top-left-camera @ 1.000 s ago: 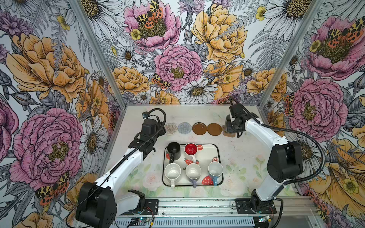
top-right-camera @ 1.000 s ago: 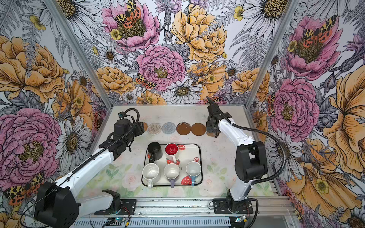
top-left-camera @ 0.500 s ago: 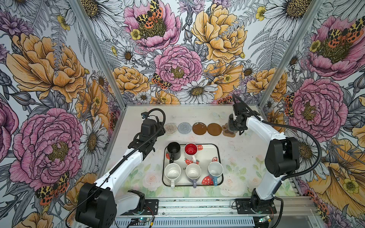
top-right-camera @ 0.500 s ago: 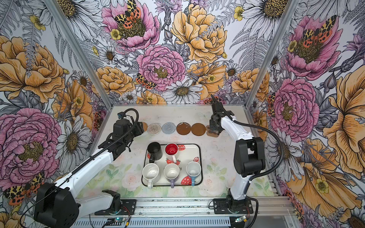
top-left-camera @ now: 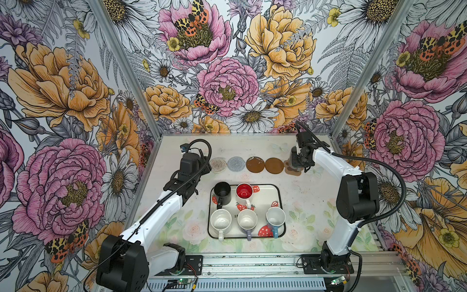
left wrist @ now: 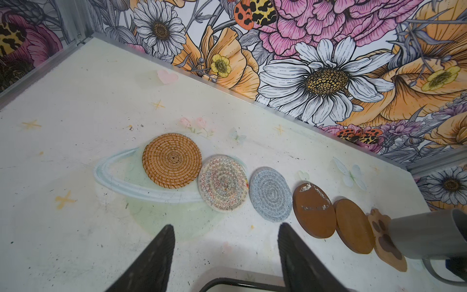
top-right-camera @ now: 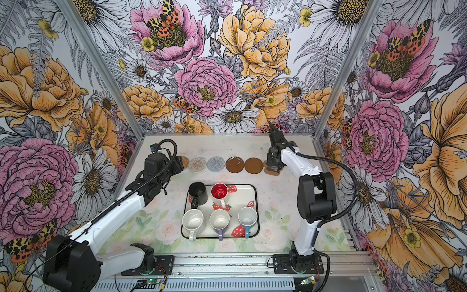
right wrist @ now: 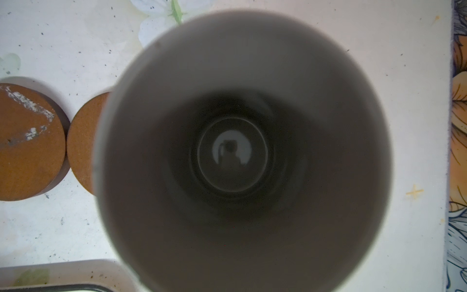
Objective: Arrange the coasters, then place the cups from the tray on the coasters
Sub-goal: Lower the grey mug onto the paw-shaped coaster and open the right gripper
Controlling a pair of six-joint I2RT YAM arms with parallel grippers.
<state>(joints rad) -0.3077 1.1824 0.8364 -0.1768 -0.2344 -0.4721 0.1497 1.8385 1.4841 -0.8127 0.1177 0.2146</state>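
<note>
The grey cup (top-left-camera: 293,159) hung at the paw coaster (top-left-camera: 294,173), last of six coasters (top-left-camera: 255,164) in a row. The right gripper (top-left-camera: 300,161) was clamped on it, but we could not tell whether it had touched down. Five cups (top-left-camera: 247,219) sat on the tray (top-left-camera: 280,202), left to move. The left gripper (left wrist: 225,252) was spread and empty.

2 white arms (top-left-camera: 161,207) with black joints (top-left-camera: 358,199), ribbed black cables (top-left-camera: 379,164), ridged black fingers (left wrist: 151,260).

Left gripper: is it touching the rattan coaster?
Apart. In the left wrist view the left gripper has open fingers that end short of the rattan coaster, with bare table between them.
</note>
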